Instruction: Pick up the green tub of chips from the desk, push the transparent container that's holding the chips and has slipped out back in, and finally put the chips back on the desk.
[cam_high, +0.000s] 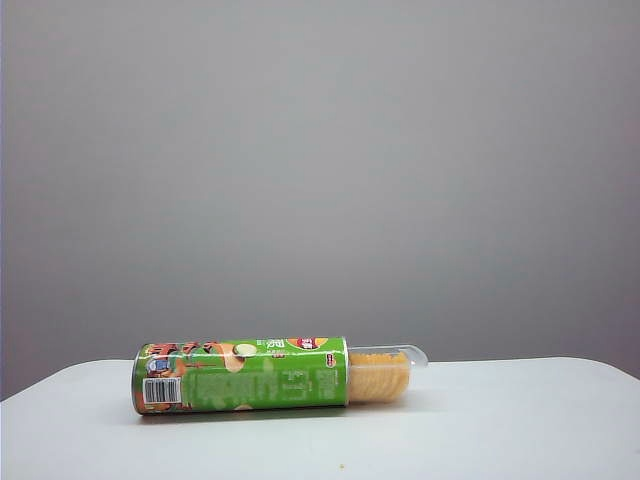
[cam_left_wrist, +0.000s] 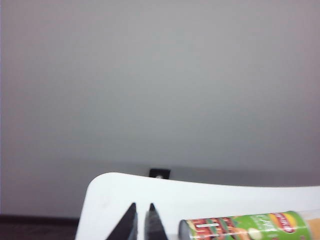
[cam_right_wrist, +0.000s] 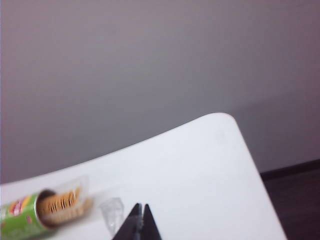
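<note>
green tub of chips (cam_high: 240, 376) lies sideways, transparent container (cam_high: 385, 375) protruding.

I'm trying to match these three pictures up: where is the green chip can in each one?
Exterior view: can lying on its side, lower left of centre, clear tray sticking out to the right.
Left wrist view: bottom right corner.
Right wrist view: bottom left corner, open end showing.
Shared landmark: the white desk.
</note>
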